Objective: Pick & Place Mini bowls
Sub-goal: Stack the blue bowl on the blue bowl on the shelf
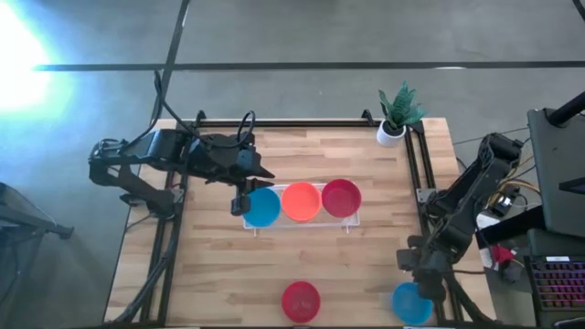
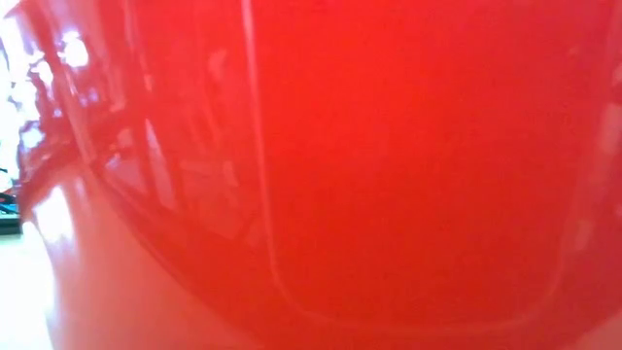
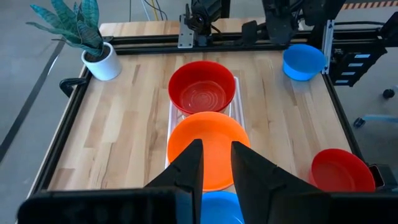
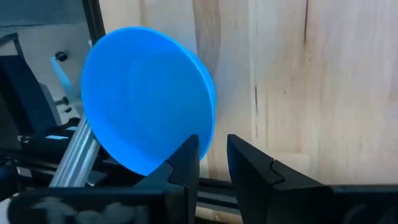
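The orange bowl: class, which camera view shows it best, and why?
The left wrist view: the orange bowl fills the middle, its inside visible, behind the left gripper. The high view shows it small, between blue and red bowls. The low view shows only red; the right wrist view misses it.

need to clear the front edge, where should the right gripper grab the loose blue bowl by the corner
Judging by its shape, the rim. The loose blue bowl is shallow and thin-walled, so one finger inside and one outside pinches best. The right gripper already sits at its edge, fingers slightly apart; coming from above on the side away from the metal frame looks safest.
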